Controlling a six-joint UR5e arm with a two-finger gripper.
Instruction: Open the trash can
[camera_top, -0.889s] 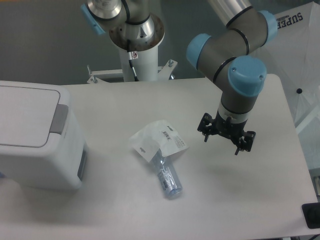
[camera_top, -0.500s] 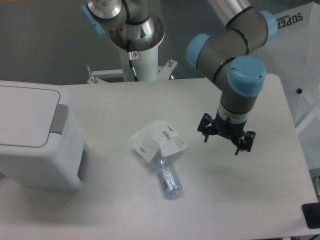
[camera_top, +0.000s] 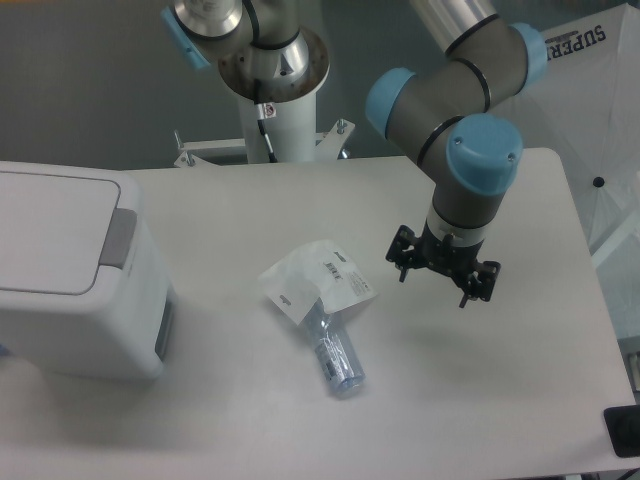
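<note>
With my gripper (camera_top: 442, 275) spread and empty at 3 o'clock, I should carry it high over the bottle (camera_top: 335, 355) toward the trash can (camera_top: 75, 270) at 9 o'clock, then press its grey tab (camera_top: 119, 238) squarely.

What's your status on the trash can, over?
Gripper open, empty, above the table's right side. Trash can far left, lid shut, grey tab untouched. Bottle and plastic bag lie between.
</note>
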